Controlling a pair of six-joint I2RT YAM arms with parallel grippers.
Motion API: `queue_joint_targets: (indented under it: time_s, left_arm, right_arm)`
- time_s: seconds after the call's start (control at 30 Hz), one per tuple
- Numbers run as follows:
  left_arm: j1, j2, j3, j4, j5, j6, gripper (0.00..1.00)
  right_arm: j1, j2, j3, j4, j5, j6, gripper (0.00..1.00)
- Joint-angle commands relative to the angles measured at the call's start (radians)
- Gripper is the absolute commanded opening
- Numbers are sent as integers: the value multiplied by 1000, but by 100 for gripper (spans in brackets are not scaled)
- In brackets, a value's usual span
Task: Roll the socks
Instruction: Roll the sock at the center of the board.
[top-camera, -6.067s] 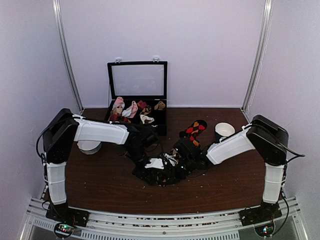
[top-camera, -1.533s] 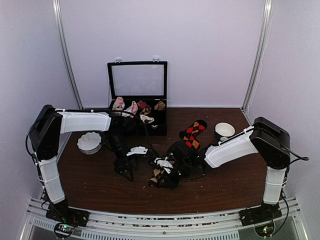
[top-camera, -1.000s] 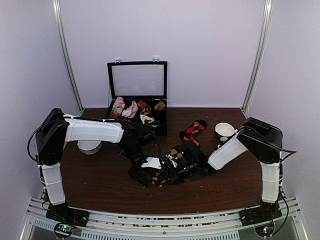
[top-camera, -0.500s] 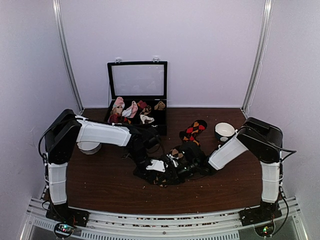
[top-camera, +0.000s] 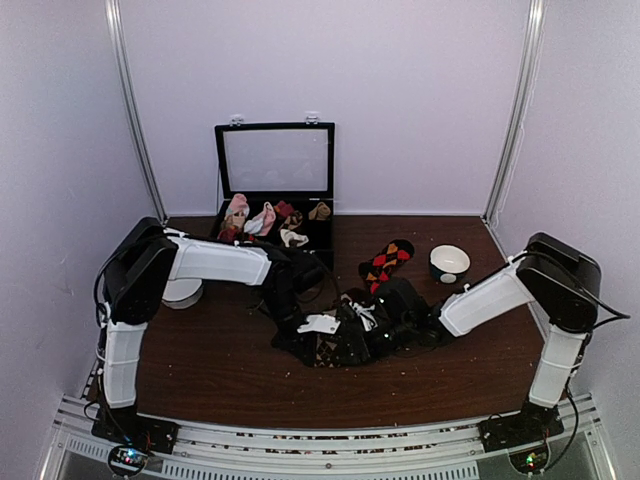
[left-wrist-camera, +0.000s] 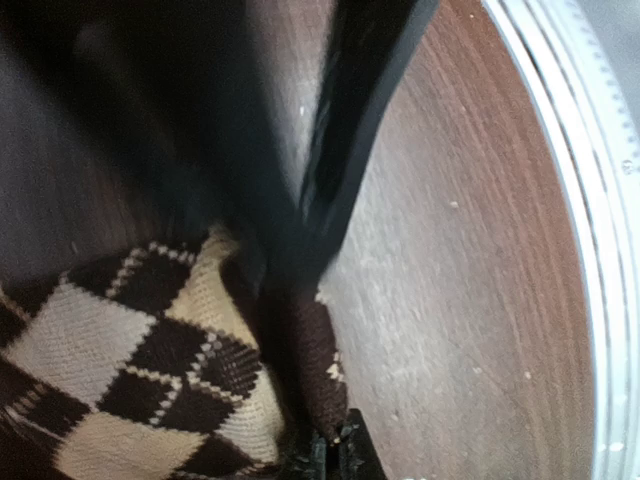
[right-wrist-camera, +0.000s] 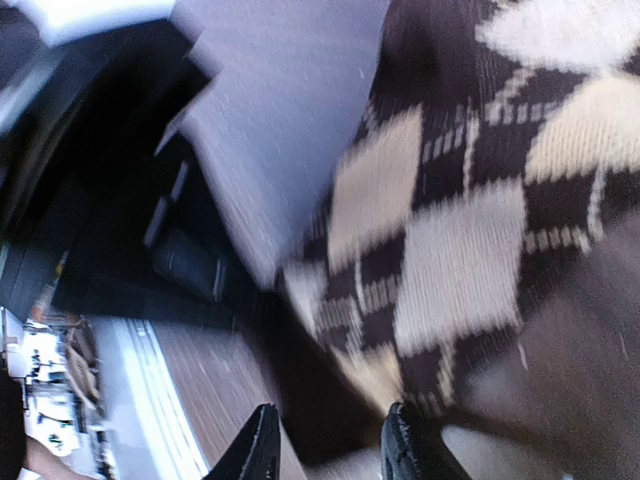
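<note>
Top external shows two bowls and two socks on the table: white bowl (top-camera: 178, 294) far left, one open case (top-camera: 277, 160) behind, left gripper (left-wrist-camera: 330, 458) pinching the tan argyle sock (left-wrist-camera: 110, 350) mid-table, right gripper (right-wrist-camera: 330, 445) apparently spread, though blurred, red-orange sock (top-camera: 387, 260) lying apart, second bowl (top-camera: 449, 262) right

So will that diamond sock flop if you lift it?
Probably floppy: the tan argyle sock is soft knit and lies creased and folded. Likely light and grippy rather than slippery, given its fuzzy weave.
</note>
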Motion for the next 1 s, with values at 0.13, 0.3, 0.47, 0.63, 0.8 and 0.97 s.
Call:
queue_joint_targets:
  time_s: [0.13,0.3,0.47,0.63,0.8,0.97]
  left_arm:
    - [102,117,84,-250,98,-65,0]
    - [102,140,123,-280,96,-81,0]
    - [100,160,162,-310,87,-82,0]
    - [97,238,258,-369,69,-103,0]
    - [96,298,318,-415,59,-127,0]
    - [97,335,347,-426,35,-168,0]
  right_arm:
    - [116,-185,-68,-312,345,-304,41]
    - [236,-285,-82,-365,561,-499,42]
    - [424,-386,-165,-271,791,-700,44]
    - [493,-307,-86,-279,875,-831,44]
    - [493,-198,26,-243,883,-944,44]
    - [424,-94,137,-224,803,-1008,36]
